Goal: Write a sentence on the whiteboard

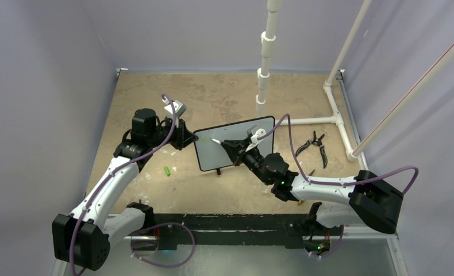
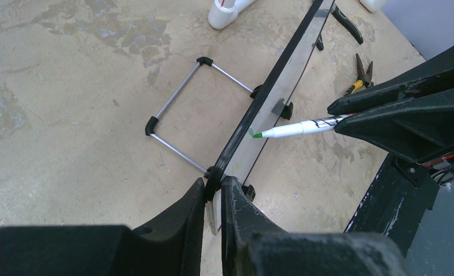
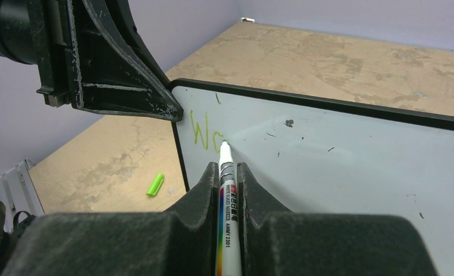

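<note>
Cap [image 1: 167, 171]: green, on the table [image 1: 156, 103].
Right gripper [image 3: 229, 167]: closed on a white marker [image 3: 224, 154], green tip touching the whiteboard [image 1: 213, 154].
Left gripper [image 2: 213, 185]: pinching the board's left edge; board stands mid-table.
Sentence [image 3: 204, 133]: green "W", perhaps "c", upper left.

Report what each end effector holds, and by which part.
Left end effector: the whiteboard, pinched by the black frame at its left end. Right end effector: the marker, gripped around its barrel.
</note>
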Controlling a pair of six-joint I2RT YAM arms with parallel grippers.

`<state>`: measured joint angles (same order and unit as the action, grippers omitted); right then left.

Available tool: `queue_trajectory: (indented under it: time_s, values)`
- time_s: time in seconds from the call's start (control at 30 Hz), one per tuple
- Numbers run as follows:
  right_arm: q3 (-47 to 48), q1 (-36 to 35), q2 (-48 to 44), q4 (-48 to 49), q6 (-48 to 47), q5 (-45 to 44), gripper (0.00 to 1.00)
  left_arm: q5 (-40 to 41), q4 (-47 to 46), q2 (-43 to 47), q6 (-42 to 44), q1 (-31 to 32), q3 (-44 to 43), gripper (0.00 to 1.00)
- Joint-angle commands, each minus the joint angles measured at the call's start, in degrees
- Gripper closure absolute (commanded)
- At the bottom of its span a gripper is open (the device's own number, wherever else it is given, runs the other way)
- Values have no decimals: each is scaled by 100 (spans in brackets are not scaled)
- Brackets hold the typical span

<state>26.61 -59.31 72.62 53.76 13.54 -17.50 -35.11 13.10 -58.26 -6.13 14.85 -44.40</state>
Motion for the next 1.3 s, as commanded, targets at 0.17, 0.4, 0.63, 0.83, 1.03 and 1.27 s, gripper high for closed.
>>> queue_trajectory:
  time_s: [0.17, 0.4, 0.63, 0.83, 1.03, 1.27]
  values:
    - [-9, 16, 48, -119, 105, -163, 100, 101, -115, 139, 155, -35, 2, 100]
    - [-36, 4, 17, -217, 127, -299, 100, 103, -115, 139, 155, -35, -1, 100]
    - [-18, -2, 33, -304, 135, -351, 100, 102, -121, 128, 155, -35, -7, 100]
    - [-57, -11, -37, -328, 166, -542, 100, 101, -124, 131, 151, -35, -12, 100]
    - [-119, -11, -196, -275, 168, -660, 100, 101, -124, 128, 153, -35, -9, 100]
    - [-374, -19, -632, 102, 52, -307, 100, 102, -121, 122, 156, -35, -7, 100]
